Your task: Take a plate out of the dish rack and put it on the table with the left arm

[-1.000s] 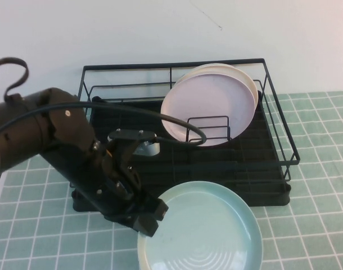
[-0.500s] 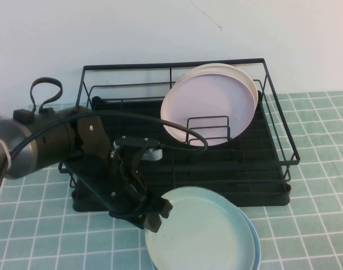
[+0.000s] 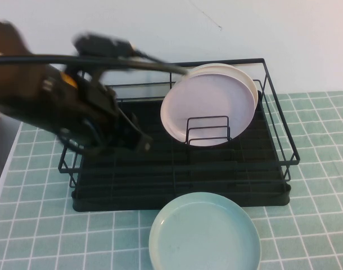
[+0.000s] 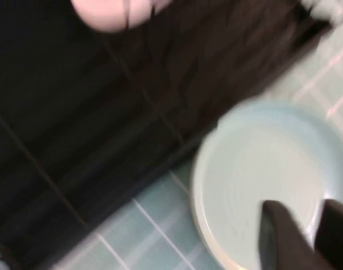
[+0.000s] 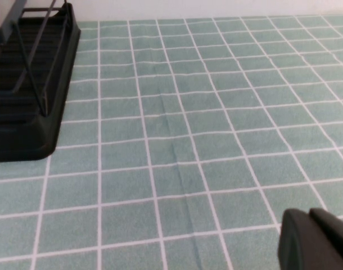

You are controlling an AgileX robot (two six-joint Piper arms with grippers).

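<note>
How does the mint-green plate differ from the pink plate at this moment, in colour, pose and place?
The mint-green plate lies flat on the table in front of the dish rack; the pink plate stands on edge inside the rack. One is pale green, the other pale pink. Both are round with low rims. Neither is held: the left gripper is above the rack, and the right gripper is over bare tiles.

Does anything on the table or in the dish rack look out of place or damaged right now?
Nothing stands out. The mint-green plate lies flat on the tiled table before the dish rack; the pink plate leans in its holder. The left gripper hangs over the rack, the right gripper over bare tiles.
</note>
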